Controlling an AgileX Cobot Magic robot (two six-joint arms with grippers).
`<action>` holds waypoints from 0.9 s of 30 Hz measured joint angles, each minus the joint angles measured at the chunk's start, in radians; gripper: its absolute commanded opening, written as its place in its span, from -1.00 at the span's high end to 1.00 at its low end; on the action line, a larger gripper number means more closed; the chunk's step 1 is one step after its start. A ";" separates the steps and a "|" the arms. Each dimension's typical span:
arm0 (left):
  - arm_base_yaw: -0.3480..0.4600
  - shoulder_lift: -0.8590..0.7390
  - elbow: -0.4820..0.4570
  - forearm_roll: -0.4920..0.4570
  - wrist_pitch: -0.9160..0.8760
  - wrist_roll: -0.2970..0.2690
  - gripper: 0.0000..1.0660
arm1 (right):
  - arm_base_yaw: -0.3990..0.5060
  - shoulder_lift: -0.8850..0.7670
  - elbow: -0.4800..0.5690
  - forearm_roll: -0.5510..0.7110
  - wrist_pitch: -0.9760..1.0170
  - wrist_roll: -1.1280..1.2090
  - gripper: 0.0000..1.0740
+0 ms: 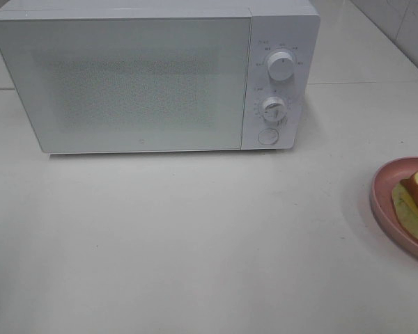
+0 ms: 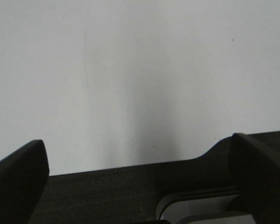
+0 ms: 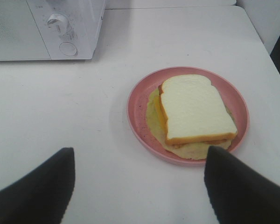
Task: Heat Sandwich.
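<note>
— White tabletop (image 1: 195,243), white microwave (image 1: 153,76). Where does the oven stand?

— Toward the far edge of the tabletop, left of middle, its door (image 1: 125,80) shut and facing the near edge. Two knobs sit one above the other on the panel at the door's right: the upper knob (image 1: 281,66) and the lower knob (image 1: 273,108), with a round button (image 1: 268,136) under them.

— And the sandwich?

— It lies on the pink plate (image 1: 383,198) at the right edge of the tabletop, well apart from the microwave. In the high view only part of the sandwich (image 1: 416,202) shows; the rest runs out of the picture. The right wrist view shows it whole: a square white slice with a tan crust, lying flat, with pale yellow-green filling spreading out past it on the side nearer the oven and at the near rim. The sandwich (image 3: 196,112) stays inside the plate (image 3: 140,100) rim.

— Is either gripper on it?

— No. The right gripper (image 3: 140,186) hangs above the tabletop just short of the plate, jaws spread wide, nothing between them. One dark finger (image 3: 242,186) overlaps the plate's near rim in that view; whether it touches I cannot tell.

— The left one?

— The left gripper (image 2: 144,182) also has its jaws parted wide and empty, over bare white surface next to a dark edge. Neither arm shows in the high view.
</note>
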 measured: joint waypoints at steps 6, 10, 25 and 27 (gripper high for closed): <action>0.000 -0.152 0.013 -0.003 -0.014 0.000 -0.90 | 0.000 0.000 0.000 0.000 0.000 0.000 -0.38; 0.000 -0.276 0.050 -0.007 -0.060 -0.001 -0.90 | 0.000 0.000 0.000 0.000 0.000 0.000 -0.38; 0.000 -0.416 0.053 -0.022 -0.079 -0.007 -0.90 | 0.000 0.000 0.000 0.000 0.000 0.000 -0.38; 0.019 -0.430 0.053 -0.022 -0.079 -0.007 -0.90 | 0.000 0.000 0.000 0.000 0.000 0.000 -0.38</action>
